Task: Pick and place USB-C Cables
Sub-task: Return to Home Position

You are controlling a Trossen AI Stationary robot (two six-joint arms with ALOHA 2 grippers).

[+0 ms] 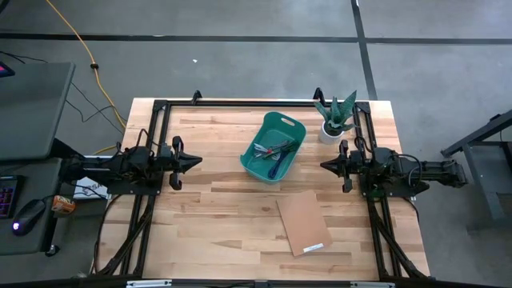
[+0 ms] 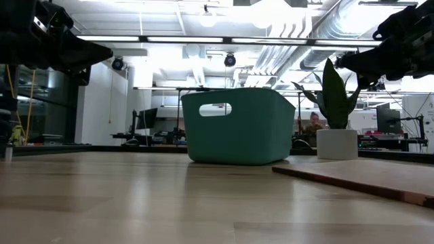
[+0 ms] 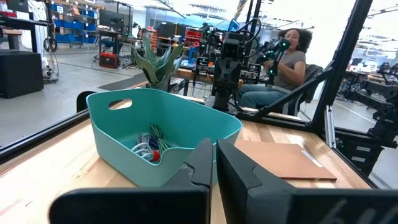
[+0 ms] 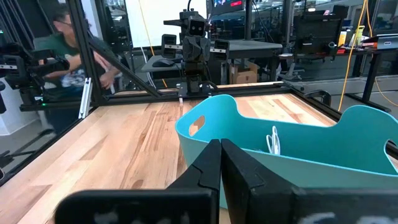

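Observation:
The USB-C cables (image 1: 272,152) lie bundled together inside the teal bin (image 1: 291,126) at the table's middle; the left wrist view shows white, red and green strands (image 3: 151,148) on the bin's floor. My left gripper (image 1: 198,161) is shut and level near the table's left edge, clear of the bin. My right gripper (image 1: 324,166) is shut and level near the right edge, also clear of the bin. In the wrist views my left gripper (image 3: 214,163) and my right gripper (image 4: 221,162) both hold nothing.
A brown cardboard sheet (image 1: 303,222) lies flat on the table, nearer the front than the bin. A potted plant in a white pot (image 1: 334,120) stands at the far right. Black frame rails (image 1: 240,102) border the table. People sit in the room beyond.

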